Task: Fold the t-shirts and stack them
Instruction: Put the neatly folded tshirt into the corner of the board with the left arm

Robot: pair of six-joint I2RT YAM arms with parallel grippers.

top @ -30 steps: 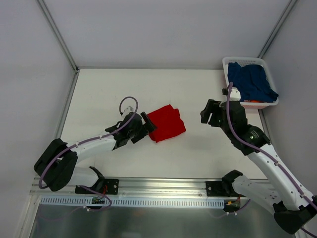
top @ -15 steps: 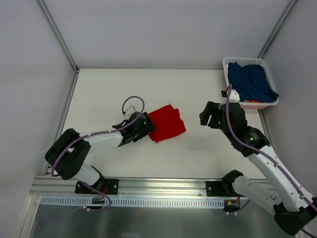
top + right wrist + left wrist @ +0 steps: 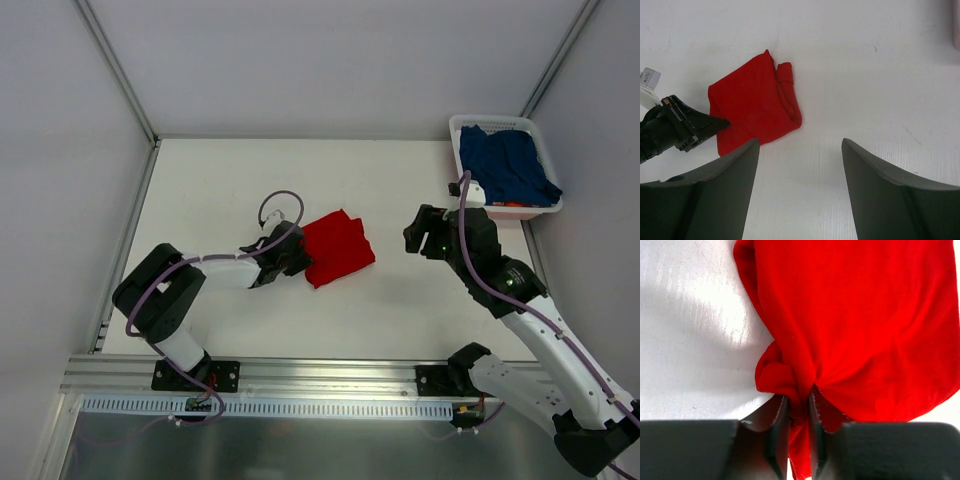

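Observation:
A bright red t-shirt (image 3: 338, 247) lies folded small in the middle of the table. My left gripper (image 3: 296, 256) is at its left edge, shut on a bunched fold of the red cloth (image 3: 797, 395), which fills most of the left wrist view. The navy blue t-shirt (image 3: 506, 166) lies crumpled in the white basket (image 3: 462, 129) at the back right. My right gripper (image 3: 424, 229) hovers open to the right of the red t-shirt (image 3: 752, 107), with bare table between its fingers (image 3: 875, 180).
White walls enclose the table on the left, back and right. The basket stands in the back right corner. A metal rail runs along the near edge by the arm bases.
My left gripper pushed right into the red t-shirt's left edge and closed on a fold of it. The right arm barely moved.

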